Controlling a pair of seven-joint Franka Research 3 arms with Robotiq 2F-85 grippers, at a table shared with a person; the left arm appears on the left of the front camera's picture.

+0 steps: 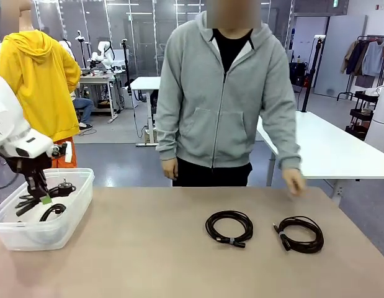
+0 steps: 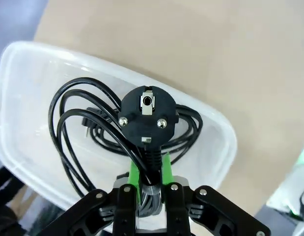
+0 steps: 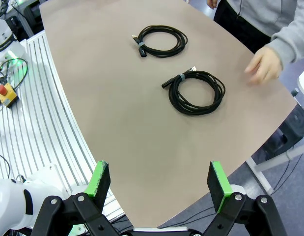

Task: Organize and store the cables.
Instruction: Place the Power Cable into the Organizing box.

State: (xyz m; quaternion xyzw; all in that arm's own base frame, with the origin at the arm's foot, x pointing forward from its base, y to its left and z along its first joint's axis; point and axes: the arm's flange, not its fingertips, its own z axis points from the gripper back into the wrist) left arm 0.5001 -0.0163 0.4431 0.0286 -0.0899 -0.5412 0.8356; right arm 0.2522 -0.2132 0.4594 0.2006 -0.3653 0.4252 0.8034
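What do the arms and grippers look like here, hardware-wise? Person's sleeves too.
Left arm: glossy white shell. Left gripper and right gripper: black linkage fingers with silver pivot bolts and bright green pads. Person: light grey zip hoodie with long sleeves, over a black top.

front view looks across the table [image 1: 148, 261] at the person [image 1: 223, 105]; left wrist looks closely down into the bin [image 2: 24, 73]; right wrist, farther off, shares the cables [image 3: 197, 92].

Left end effector [image 2: 151, 171] clamped on cable [image 2: 148, 115] — right end effector [image 3: 159, 179] spread wide.
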